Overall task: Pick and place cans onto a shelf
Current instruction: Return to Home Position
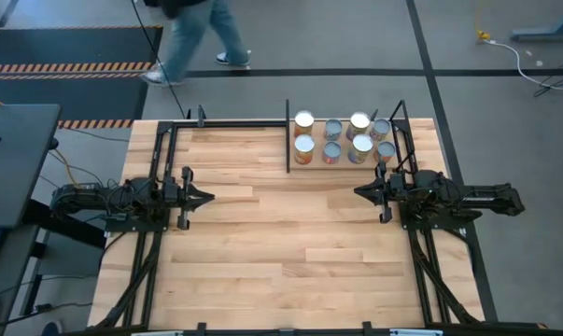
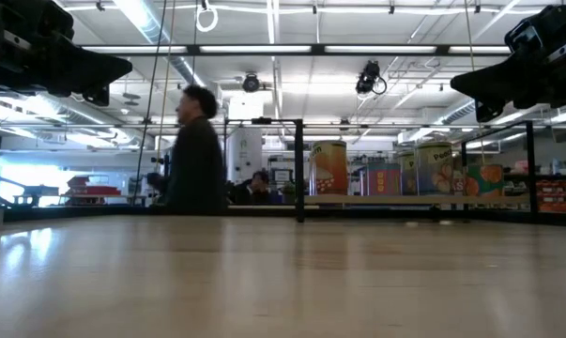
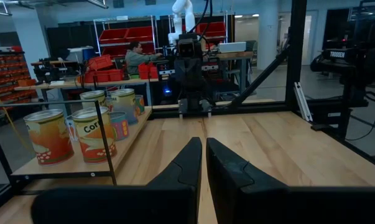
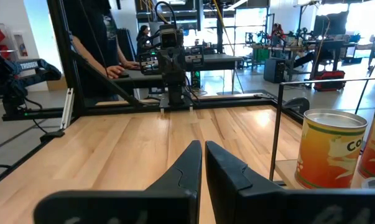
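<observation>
– High view first: left gripper poised over the bare table, aimed straight across at the right gripper. Tip facing tip, well apart, plain wood between.
– Holding anything?
– Nothing at all. Left wrist view: fingers pinched to a hairline slit, empty. Same story on the right wrist view, fingers all but touching, clamped on nothing.
– And the cans?
– All eight up on the shelf, two rows of four, silvery and blue-grey tops. Near the right gripper, off to its side toward the table's far edge, touching none of it. Far from the left gripper: ahead of it, across the table and off to that same far side.
– Labels?
– Orange on the tall ones at the end of the shelf nearest the left gripper. The same ones again on the right wrist view, standing upright.
– Low view?
– Both grippers hanging high above the wood. Shelf and cans standing between them, nearer the right gripper. Beyond the left gripper, past the table's far edge, a person in dark clothes, mid-stride.
</observation>
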